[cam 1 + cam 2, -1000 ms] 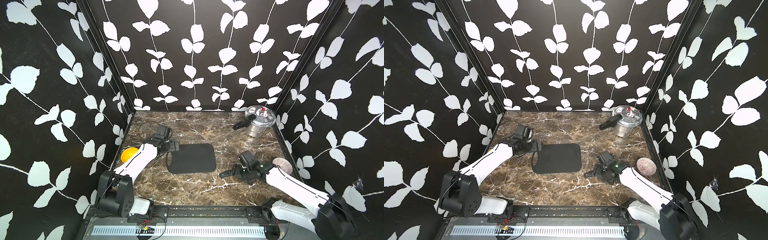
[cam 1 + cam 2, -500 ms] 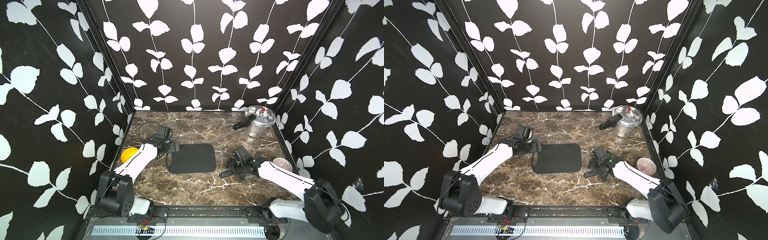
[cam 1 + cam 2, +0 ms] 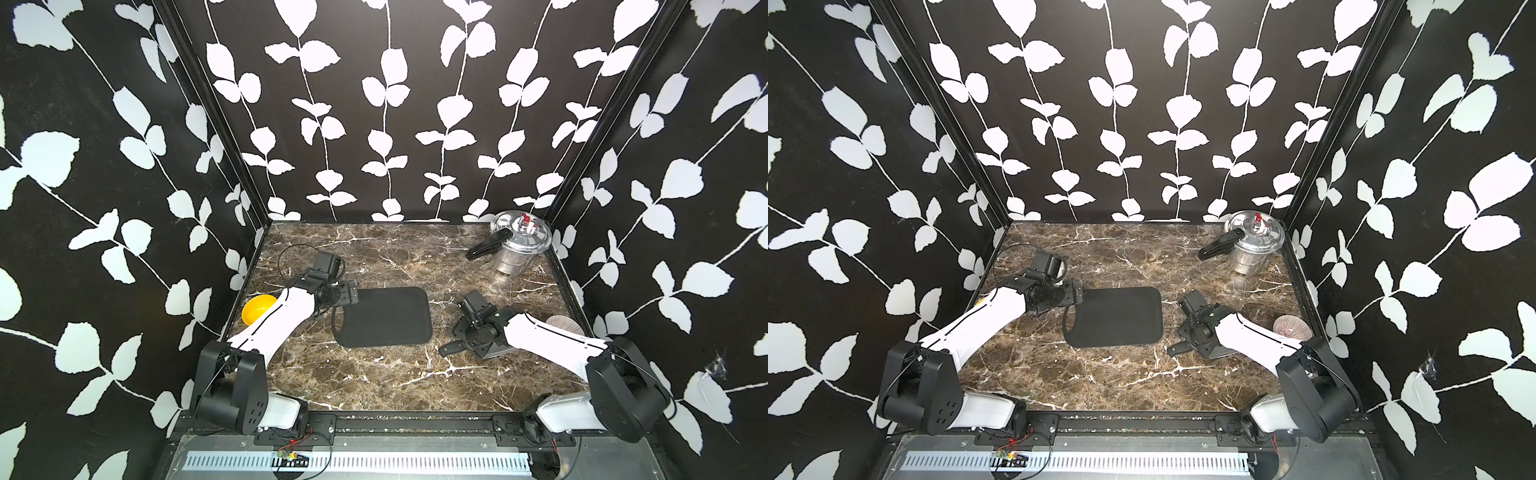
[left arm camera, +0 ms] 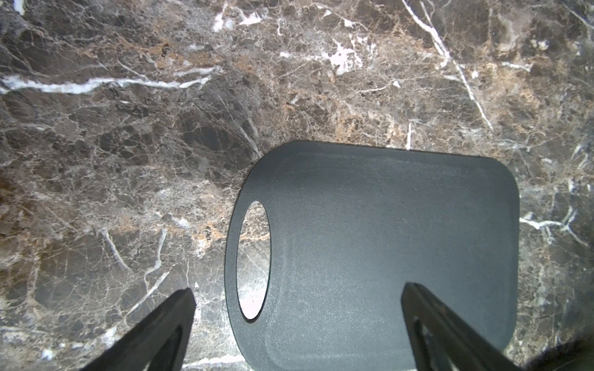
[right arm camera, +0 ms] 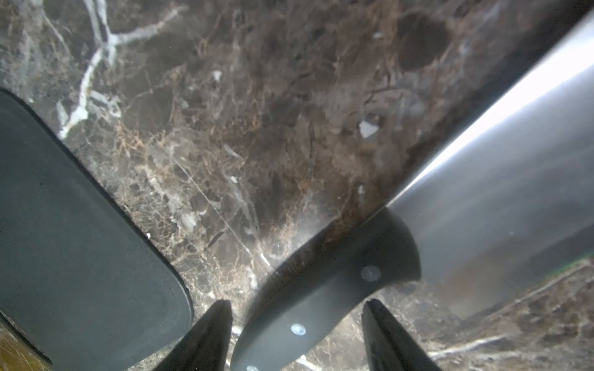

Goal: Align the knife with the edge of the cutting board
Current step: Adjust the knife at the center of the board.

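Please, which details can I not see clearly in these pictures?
- Knife blade: in both top views, mostly hidden under the right arm.
- Blade tip: right wrist view, cut off by the picture edge.
- Whether the right tool touches the handle: right wrist view, blurred.

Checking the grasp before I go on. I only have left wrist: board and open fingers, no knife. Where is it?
Observer: In a top view the knife lies on the tabletop, on the right arm's side of the cutting board and apart from it.
Operator: Gripped?
Observer: Not clearly. In the right wrist view the right gripper straddles the black handle, and marble shows between one finger and the handle.
Operator: Parallel to the board?
Observer: No. The blade runs at an angle to the board's nearest edge.
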Tool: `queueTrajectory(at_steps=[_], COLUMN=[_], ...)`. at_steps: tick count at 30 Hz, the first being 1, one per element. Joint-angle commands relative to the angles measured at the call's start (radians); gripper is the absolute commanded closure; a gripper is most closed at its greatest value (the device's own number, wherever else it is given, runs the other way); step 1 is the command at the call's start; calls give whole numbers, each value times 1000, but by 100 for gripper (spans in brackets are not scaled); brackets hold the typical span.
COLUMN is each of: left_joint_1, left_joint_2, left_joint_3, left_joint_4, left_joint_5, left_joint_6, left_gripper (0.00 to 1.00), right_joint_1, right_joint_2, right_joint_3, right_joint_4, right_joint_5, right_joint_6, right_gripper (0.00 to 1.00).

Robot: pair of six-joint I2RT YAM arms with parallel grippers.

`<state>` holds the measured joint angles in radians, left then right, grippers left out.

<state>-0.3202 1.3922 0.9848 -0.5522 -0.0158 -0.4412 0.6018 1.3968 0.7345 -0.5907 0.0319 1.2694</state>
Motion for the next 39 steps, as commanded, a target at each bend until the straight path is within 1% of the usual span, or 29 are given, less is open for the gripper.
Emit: queueTrajectory(at_steps=[1,3,7,8,10,17,19,22,25,28,32,36,39], left_joint_1=[-5,-6,-4,-5,-5,-5,-5,-5,-4,-5,-5,-4,-5], left_joint_2=[-43,-44,-48,-51,-58,-77,-78,-81,-84,-91,-111,-135,-132], left_joint_3=[-20,-21,-25,-27,-29,-46,-49,-49,-50,-52,-65,-73,-66], left_joint_4=[-22,-26,-32,-33,-34,-38,-40,-39,-33,-20,7,19,5], left_joint_5=[-2,-3,2,2,0,-5,-4,-3,4,17,27,16,5], left_joint_6=[4,3,-2,-2,-3,-5,-4,-5,-5,-6,-5,-6,-4], left_gripper=[2,2,2,2,1,2,2,2,1,1,2,2,2], right_joint_1=[-10,-27,-37,-38,-39,-37,-37,-37,-37,-39,-39,-39,-39], right_joint_2=[-8,10,55,64,86,154,158,157,144,131,131,133,135], right_joint_3=[-37,-38,-8,-3,13,89,104,125,132,132,129,109,100], right_joint_4=[15,28,14,14,7,-55,-76,-97,-94,-62,-26,-2,-1], right_joint_5=[21,3,0,-4,-17,-48,-38,-16,10,22,26,27,24], right_joint_6=[-25,-53,-126,-145,-195,-404,-444,-483,-491,-478,-427,-388,-385], right_gripper=[47,55,56,59,66,71,68,63,55,50,47,47,47])
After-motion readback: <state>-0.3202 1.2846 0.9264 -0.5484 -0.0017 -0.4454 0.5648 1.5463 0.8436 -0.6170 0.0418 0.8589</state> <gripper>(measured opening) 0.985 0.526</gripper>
